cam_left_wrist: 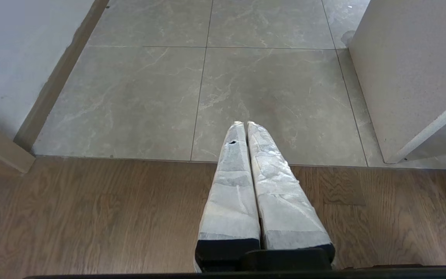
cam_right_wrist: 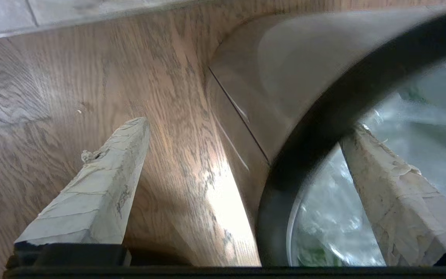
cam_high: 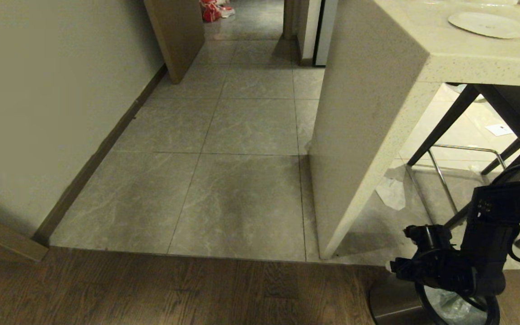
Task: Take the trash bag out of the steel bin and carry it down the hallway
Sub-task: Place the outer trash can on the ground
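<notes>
Over the steel bin, the right end effector straddles its rim, fingers apart.

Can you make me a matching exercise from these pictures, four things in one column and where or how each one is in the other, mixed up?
Things:
1. right gripper
2. left gripper
3. trash bag
4. white plate

Places or states:
A. fingers pressed together above the wood floor
B. lying on the pale counter
C. inside the steel bin
D. fingers spread wide, one either side of the bin's black rim

Pairs: 1-D, 2-A, 3-C, 4-B
</notes>
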`<state>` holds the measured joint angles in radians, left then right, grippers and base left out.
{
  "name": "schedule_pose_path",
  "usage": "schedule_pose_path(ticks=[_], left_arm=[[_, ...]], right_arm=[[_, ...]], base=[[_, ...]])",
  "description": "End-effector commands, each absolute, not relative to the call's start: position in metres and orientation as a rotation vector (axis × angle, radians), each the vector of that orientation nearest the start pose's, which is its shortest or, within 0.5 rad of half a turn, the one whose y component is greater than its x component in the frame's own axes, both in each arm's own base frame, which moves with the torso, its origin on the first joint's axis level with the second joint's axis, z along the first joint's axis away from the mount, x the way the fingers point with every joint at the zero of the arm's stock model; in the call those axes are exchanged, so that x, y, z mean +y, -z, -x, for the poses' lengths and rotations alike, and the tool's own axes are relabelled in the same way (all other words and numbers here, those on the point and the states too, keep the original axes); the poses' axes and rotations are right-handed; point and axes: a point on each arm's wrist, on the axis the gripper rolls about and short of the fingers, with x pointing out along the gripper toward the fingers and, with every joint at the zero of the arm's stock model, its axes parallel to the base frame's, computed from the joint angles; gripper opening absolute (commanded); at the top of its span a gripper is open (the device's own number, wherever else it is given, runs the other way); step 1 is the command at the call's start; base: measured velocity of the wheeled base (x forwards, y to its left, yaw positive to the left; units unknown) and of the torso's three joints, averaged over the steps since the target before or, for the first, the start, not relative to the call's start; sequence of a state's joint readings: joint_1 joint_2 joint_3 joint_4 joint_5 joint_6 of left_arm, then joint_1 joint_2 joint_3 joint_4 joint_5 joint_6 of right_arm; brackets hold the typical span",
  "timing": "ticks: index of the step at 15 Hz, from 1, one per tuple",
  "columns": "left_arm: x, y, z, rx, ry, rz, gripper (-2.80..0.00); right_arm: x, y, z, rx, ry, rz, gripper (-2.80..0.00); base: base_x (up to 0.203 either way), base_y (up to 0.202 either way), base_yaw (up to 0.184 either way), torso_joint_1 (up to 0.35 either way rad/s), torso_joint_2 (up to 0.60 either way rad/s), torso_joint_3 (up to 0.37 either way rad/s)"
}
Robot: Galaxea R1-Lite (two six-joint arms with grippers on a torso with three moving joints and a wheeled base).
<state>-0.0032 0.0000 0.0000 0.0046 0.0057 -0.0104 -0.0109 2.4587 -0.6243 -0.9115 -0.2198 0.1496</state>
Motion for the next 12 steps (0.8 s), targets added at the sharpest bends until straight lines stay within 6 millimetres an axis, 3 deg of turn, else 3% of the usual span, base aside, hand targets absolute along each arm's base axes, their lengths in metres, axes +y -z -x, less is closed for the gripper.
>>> schedule_pose_path(ticks=[1, 9, 10, 12], left_arm=[[0.000, -0.075, 0.023, 0.006, -0.003, 0.011, -2.80], [0.000, -0.075, 0.023, 0.005, -0.003, 0.009, -2.80], [0.000, -0.075, 0.023, 0.005, -0.003, 0.009, -2.80], [0.000, -0.075, 0.023, 0.005, -0.003, 0.009, -2.80]], right_arm=[[-0.010, 0.079, -0.321, 0.894, 0.287, -0.045, 0.00], [-0.020, 0.080, -0.315, 0.914, 0.316, -0.044, 0.00], [-0.020, 0.080, -0.315, 0.914, 0.316, -0.044, -2.80], [-0.020, 0.080, -0.315, 0.914, 0.316, -0.044, -2.80]], base=[[0.000, 0.000, 0.000, 0.000, 0.00, 0.000], [0.000, 0.000, 0.000, 0.000, 0.00, 0.000], [0.000, 0.000, 0.000, 0.000, 0.00, 0.000], [0.000, 0.000, 0.000, 0.000, 0.00, 0.000]])
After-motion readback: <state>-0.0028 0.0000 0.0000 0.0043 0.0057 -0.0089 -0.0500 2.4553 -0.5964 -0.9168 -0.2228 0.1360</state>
